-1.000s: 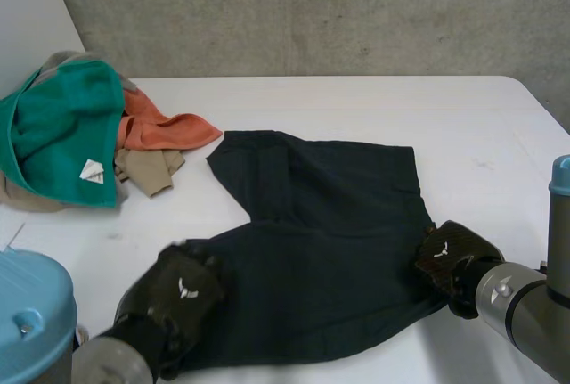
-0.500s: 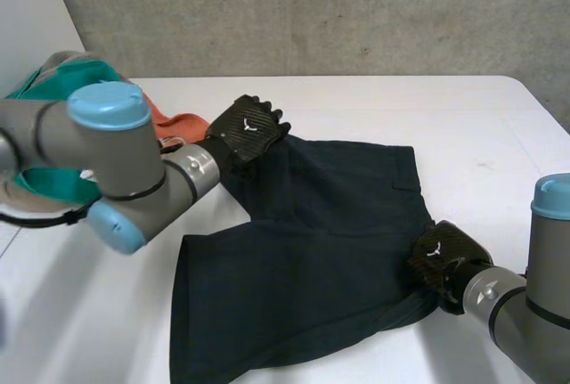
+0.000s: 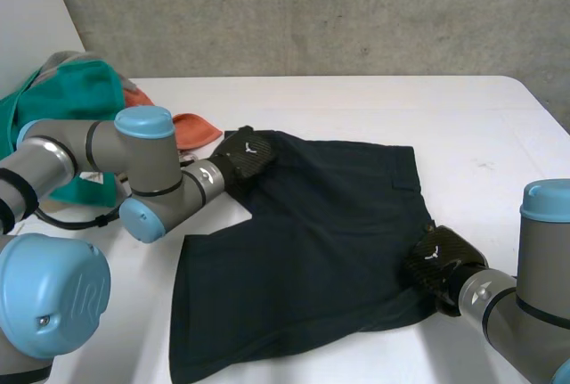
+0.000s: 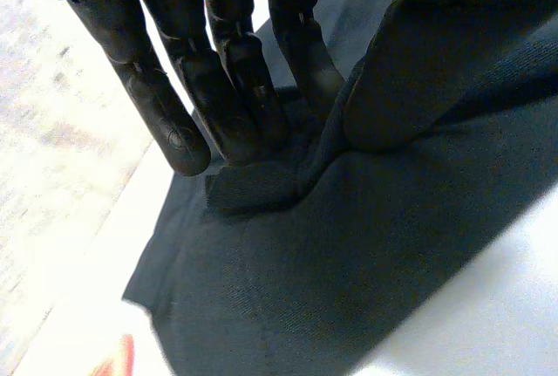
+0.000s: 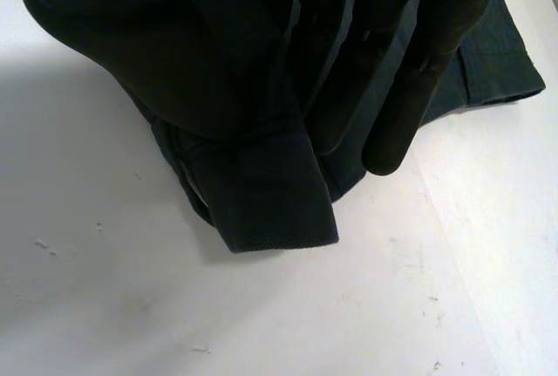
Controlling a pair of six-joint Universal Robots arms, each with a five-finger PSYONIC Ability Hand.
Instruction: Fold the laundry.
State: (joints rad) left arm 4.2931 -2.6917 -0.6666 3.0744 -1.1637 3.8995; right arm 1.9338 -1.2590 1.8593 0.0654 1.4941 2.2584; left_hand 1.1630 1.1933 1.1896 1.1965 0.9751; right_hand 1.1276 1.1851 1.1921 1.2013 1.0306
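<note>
Head camera overlooks table (image 3: 499,134); wrist cameras look closely onto shorts (image 3: 321,241).

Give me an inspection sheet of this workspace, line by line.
surface: white table, a few small scuffs.
job's things: dark shorts spread flat mid-table; pile of clothes, green, orange and beige, at the far left corner.
clutter: nothing seen.
hands: left hand pinches the shorts' far left corner; right hand pinches their right edge.
cables: a black one on the left arm.
surroundings: grey concrete wall behind the table.
</note>
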